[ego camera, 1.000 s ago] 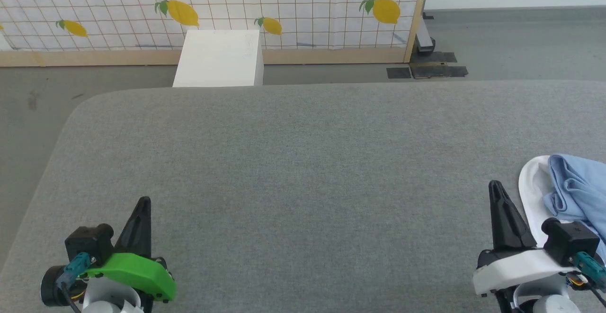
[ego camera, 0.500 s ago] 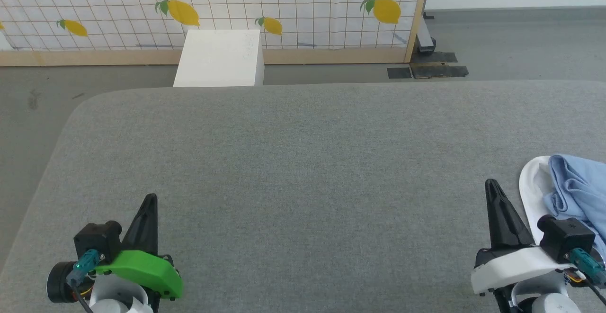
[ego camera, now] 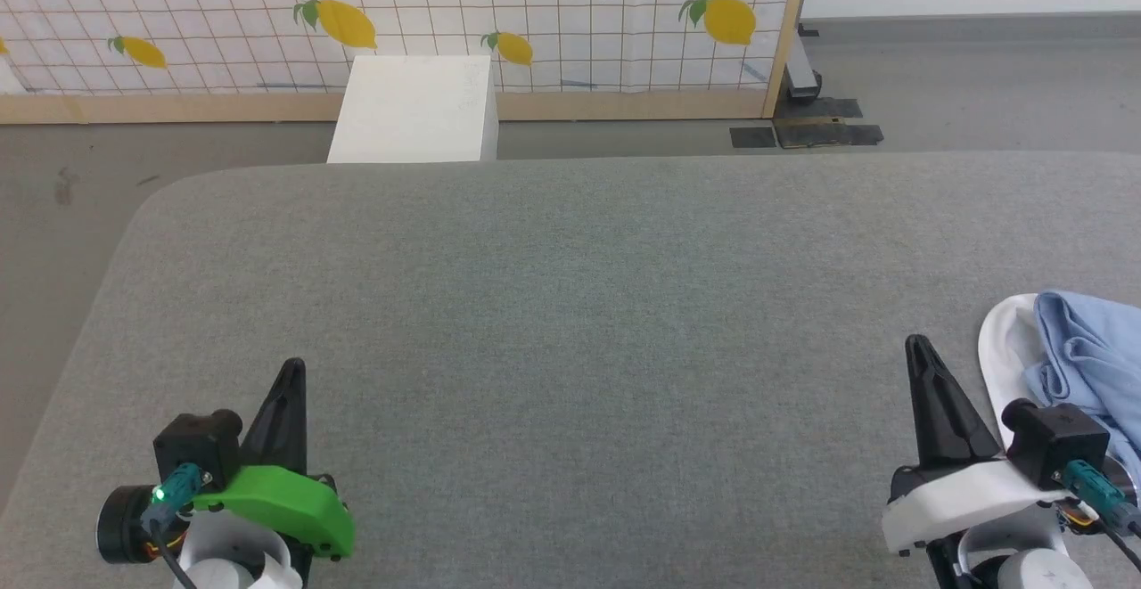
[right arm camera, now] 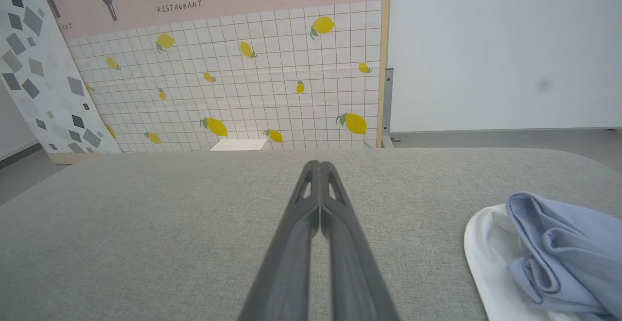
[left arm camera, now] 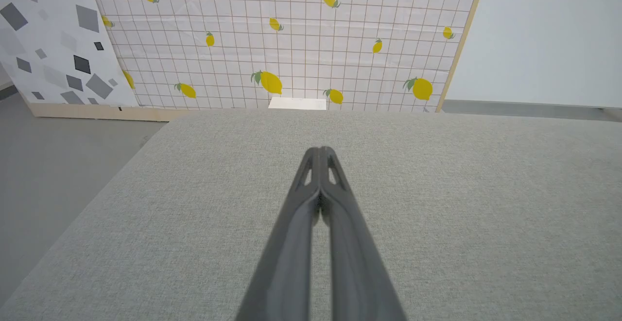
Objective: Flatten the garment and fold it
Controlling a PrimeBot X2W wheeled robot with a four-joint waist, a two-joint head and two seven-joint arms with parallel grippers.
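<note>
Garment (ego camera: 1087,357) lies at the right edge of the head view, in its lower part, as a bunched light-blue heap with a white part (ego camera: 998,348) under it, on the grey padded table (ego camera: 570,286). In the right wrist view we see the same heap in the lower right corner, with deep rolled folds, so it is not flat at all. Our right gripper (ego camera: 918,353) stands just beside the white border, at the lower right of the frame; as far as we can tell it does not touch the cloth, and its two dark fingers are pressed together with nothing between them. Our left gripper (ego camera: 292,375) is at the lower left, well apart from the garment, and its jaws are also together and empty. Compared with one second ago, both grippers have crept a little: the left one upward and toward the middle of the frame, the right one slightly to the left, away from the cloth rather than toward it. The garment itself has not moved. We judge that the task is at its very start and that flattening has not begun. Probably the right gripper must first open its fingers and turn toward the heap to take an edge.
</note>
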